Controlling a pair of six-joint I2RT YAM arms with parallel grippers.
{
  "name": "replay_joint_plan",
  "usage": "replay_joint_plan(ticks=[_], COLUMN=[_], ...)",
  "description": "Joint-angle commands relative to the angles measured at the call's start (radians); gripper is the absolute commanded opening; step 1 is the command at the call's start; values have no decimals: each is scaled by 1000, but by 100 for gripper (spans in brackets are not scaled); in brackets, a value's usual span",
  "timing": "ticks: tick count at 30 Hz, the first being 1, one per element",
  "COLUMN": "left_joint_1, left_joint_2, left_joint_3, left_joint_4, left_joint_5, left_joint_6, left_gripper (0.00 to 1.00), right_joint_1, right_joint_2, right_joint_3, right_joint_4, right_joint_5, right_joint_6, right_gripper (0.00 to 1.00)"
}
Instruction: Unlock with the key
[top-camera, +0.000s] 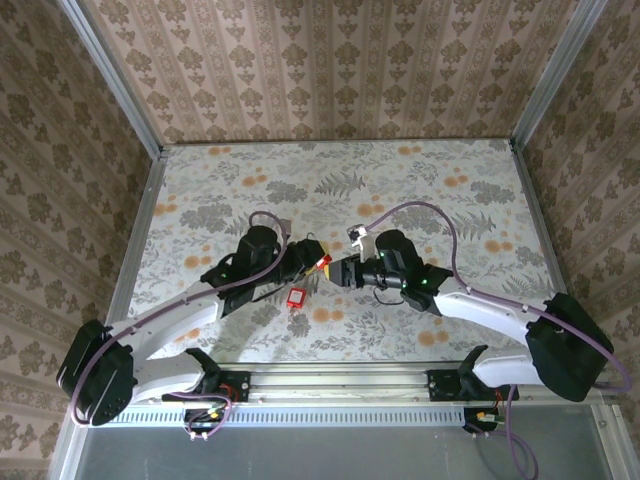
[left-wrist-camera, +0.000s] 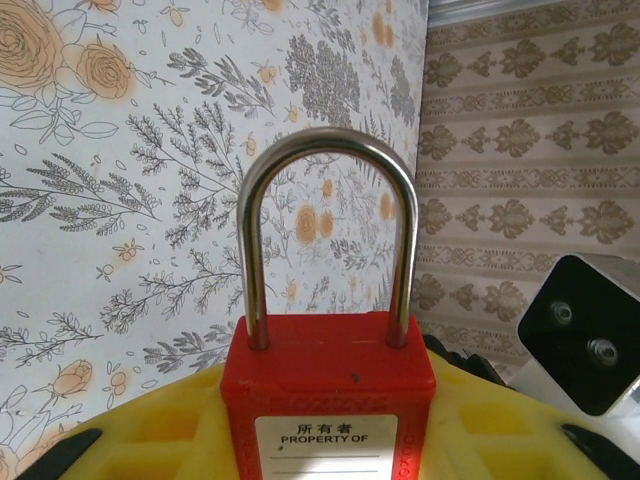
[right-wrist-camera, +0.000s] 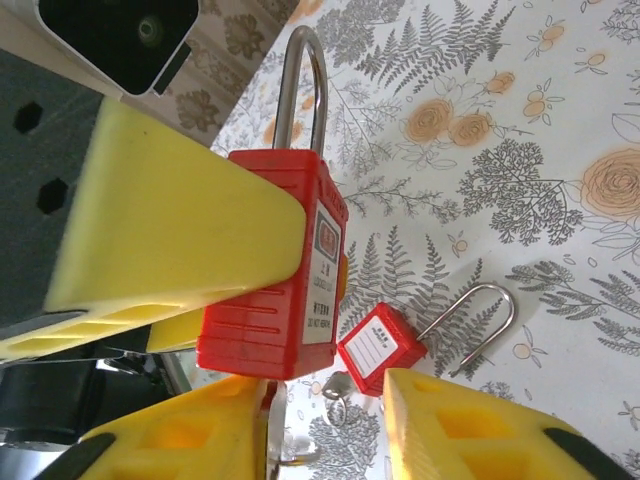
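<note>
The red padlock (top-camera: 320, 263) was found clear of the table, just left of centre in the top view. It was clamped by its body between the yellow fingers (left-wrist-camera: 150, 425) of the left gripper (top-camera: 308, 262). In the left wrist view the body occupied the lower centre, white label facing the camera. Its steel shackle (left-wrist-camera: 325, 160) stood upright with both legs entering the body.

In the right wrist view the same padlock sat left of centre. A metal part (right-wrist-camera: 283, 442) showed under its base at the bottom edge, seemingly the key, though this could not be confirmed.

The right gripper (right-wrist-camera: 325, 405) faced that base. Its two fingers stood apart at the bottom of the frame with nothing pinched between them: released. In the top view the two grippers met nearly nose to nose at mid-table.

A second padlock (right-wrist-camera: 380, 352), also red, lay flat on the floral table (top-camera: 420, 180), just below the held one in the top view. Its hoop (right-wrist-camera: 480, 320) pointed toward the right of the right wrist frame. A small metal item by its base was too unclear to identify
</note>
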Motion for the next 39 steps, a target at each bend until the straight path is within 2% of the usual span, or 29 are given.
replay_joint_plan(ticks=[1, 8, 11, 16, 21, 28, 39], left_joint_1=[13, 14, 11, 10, 10, 8, 16], left_joint_2=[-22, -19, -18, -20, -35, -76, -214], left_joint_3=[4, -9, -7, -10, -28, -73, -129], left_joint_4=[-39, -33, -29, -21, 24, 242, 463], left_joint_5=[43, 27, 24, 24, 16, 28, 16], left_joint_6=[51, 52, 52, 58, 86, 168, 282], left_gripper=[0, 0, 0, 0, 0, 0, 0], right_joint_1=[-13, -12, -10, -9, -12, -32, -149], right_joint_2=[-26, -31, -21, 14, 28, 40, 41], right_joint_3=[-51, -66, -72, -66, -73, -60, -73], right_joint_4=[28, 53, 87, 103, 155, 259, 441], right_joint_5=[21, -30, -54, -61, -62, -126, -220], right_joint_6=[29, 34, 48, 69, 115, 231, 490], right_gripper=[39, 38, 35, 18, 5, 2, 1])
